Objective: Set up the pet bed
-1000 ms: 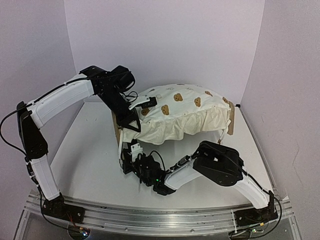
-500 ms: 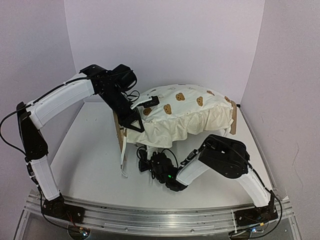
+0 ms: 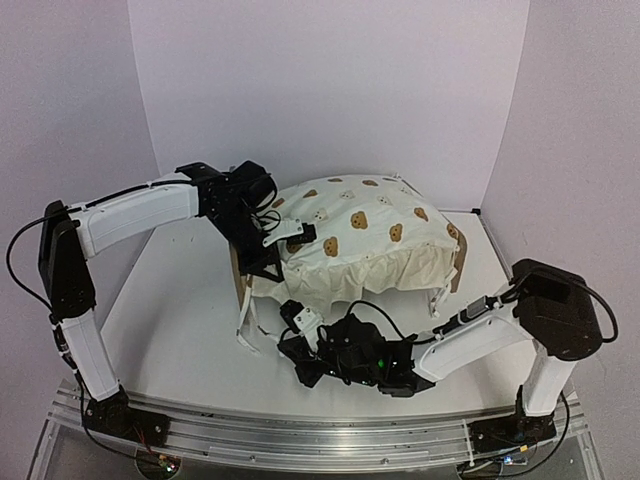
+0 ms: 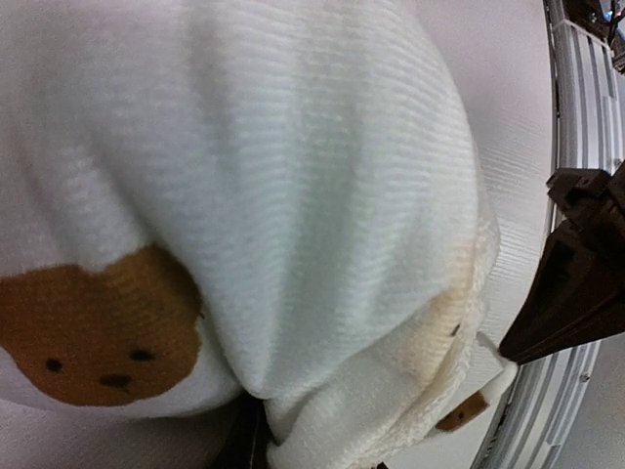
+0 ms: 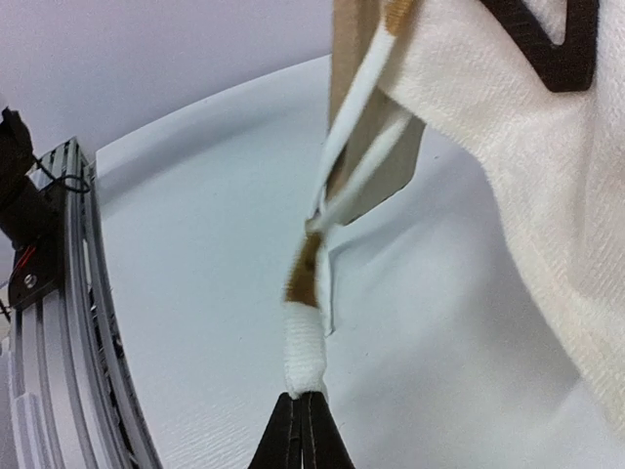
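The pet bed (image 3: 362, 235) sits mid-table, its cream bear-print duvet (image 3: 370, 215) heaped over the light-wood frame. My left gripper (image 3: 287, 236) is at the duvet's left end, shut on a fold of it. In the left wrist view the duvet (image 4: 293, 186) fills most of the frame and hides the fingers. My right gripper (image 5: 303, 415) is low over the table in front of the bed's left end board (image 5: 376, 147), shut on the end of a white tie string (image 5: 304, 354) that runs up to that board. In the top view the right gripper (image 3: 287, 335) lies beside the hanging strings (image 3: 246, 325).
The right forearm (image 3: 470, 335) lies low across the front of the table. The left arm (image 3: 140, 205) reaches in from the left. Purple walls close the back and both sides. An aluminium rail (image 3: 320, 435) runs along the near edge.
The right gripper closed on the tie string and drew back toward the near edge, while its elbow swung out to the right. The left gripper sank a little with the duvet.
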Controlling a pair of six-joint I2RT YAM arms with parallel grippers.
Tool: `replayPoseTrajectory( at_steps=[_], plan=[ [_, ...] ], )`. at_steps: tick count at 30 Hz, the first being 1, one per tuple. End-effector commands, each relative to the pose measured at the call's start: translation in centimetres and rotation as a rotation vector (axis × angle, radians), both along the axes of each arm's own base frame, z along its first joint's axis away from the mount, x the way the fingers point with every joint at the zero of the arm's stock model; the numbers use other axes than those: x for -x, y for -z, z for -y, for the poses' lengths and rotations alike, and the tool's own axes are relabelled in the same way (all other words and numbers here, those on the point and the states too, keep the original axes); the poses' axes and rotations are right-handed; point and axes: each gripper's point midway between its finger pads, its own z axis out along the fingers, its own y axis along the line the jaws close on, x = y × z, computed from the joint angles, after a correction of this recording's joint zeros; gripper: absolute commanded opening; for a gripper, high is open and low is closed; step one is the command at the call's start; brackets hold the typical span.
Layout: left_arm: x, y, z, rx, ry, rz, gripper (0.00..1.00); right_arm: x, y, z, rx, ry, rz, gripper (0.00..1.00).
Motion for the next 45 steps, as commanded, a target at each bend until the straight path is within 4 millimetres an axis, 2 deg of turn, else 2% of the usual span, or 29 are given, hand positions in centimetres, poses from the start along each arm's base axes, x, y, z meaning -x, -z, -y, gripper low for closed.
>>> replayPoseTrajectory(
  at_steps=[1,8,14,17,23,25,28,32,35,40,43,45],
  plan=[
    [-5.9,-3.7,1.7,0.153,-0.042,0.258,0.00,2.6,2.5,1.6,0.142,-0.088,-0.148,0.00],
    [-7.6,0.2,1.2,0.108,-0.041,0.240,0.00,3.9,1.7,1.0,0.169,-0.129,-0.244,0.00],
    [-6.8,2.6,1.3,0.095,-0.011,0.183,0.00,3.9,-0.1,-0.6,0.149,-0.125,-0.307,0.00],
    [-5.9,3.5,0.9,0.079,0.002,0.141,0.00,3.8,0.1,-0.5,0.171,-0.106,-0.321,0.00],
    [-4.8,5.0,0.4,0.071,0.005,0.096,0.01,1.1,1.4,0.5,0.229,-0.003,-0.244,0.00],
    [-4.8,5.1,0.4,0.068,-0.003,0.090,0.10,-0.4,1.7,0.5,0.249,0.047,-0.230,0.04],
    [-4.5,3.3,0.7,0.098,0.003,0.080,0.34,-2.0,2.3,0.4,0.315,0.111,-0.189,0.13],
    [-3.9,-1.1,1.2,0.174,0.020,0.106,0.56,-3.8,3.4,0.2,0.364,0.174,-0.154,0.26],
    [-2.6,-4.0,1.2,0.237,0.046,0.117,0.67,-5.0,5.0,0.1,0.412,0.209,-0.173,0.34],
    [-0.4,-7.8,0.8,0.330,0.065,0.117,0.83,-6.5,6.8,-1.1,0.445,0.222,-0.183,0.39],
    [0.5,-9.6,0.3,0.378,0.051,0.130,0.86,-7.2,7.8,-1.5,0.471,0.228,-0.172,0.39],
    [1.1,-10.4,-0.1,0.398,0.043,0.139,0.87,-7.5,8.7,-1.0,0.498,0.247,-0.186,0.37]
  ],
)
